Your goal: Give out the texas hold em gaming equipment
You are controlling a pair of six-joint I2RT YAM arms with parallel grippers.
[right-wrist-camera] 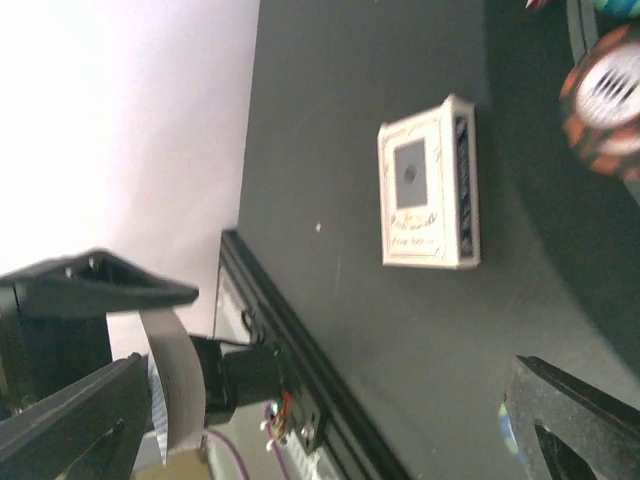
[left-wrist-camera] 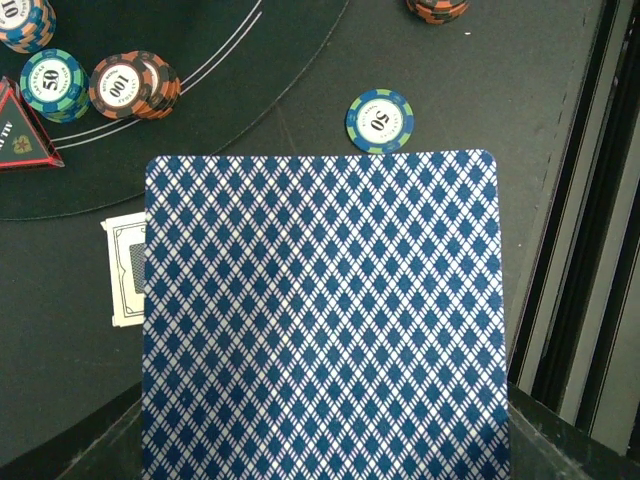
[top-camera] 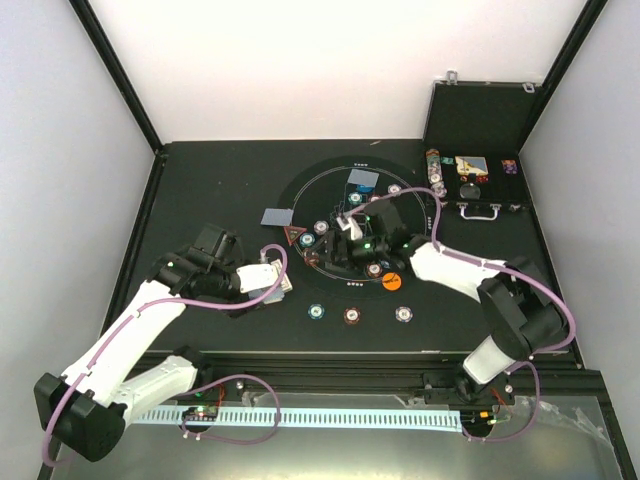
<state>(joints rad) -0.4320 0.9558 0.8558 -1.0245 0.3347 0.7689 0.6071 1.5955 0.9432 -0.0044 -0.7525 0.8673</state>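
The black hard case point(top-camera: 480, 115) stands open at the far right corner of the black surface point(top-camera: 220, 180), its lid upright against the wall. Inside it, a row of poker chips point(top-camera: 433, 168) runs along the left end. A pale-and-blue flat item in the middle is too small to identify, and a few more chips lie at the right end.

The left tool point(top-camera: 277, 281) is clenched on a deck of playing cards with blue diamond-patterned backs point(left-wrist-camera: 320, 320), held flat over the surface outside the round black mat point(top-camera: 327, 190). A green-and-blue round chip marked 50 point(left-wrist-camera: 380, 121) lies just beyond the deck's far edge. A white printed card pack point(left-wrist-camera: 124, 270) shows beside the deck's left edge.

The right tool point(top-camera: 350, 235) hangs over the mat, released, with nothing between its jaws. Chips lie around it, and the orange round button point(top-camera: 392, 282) is near.
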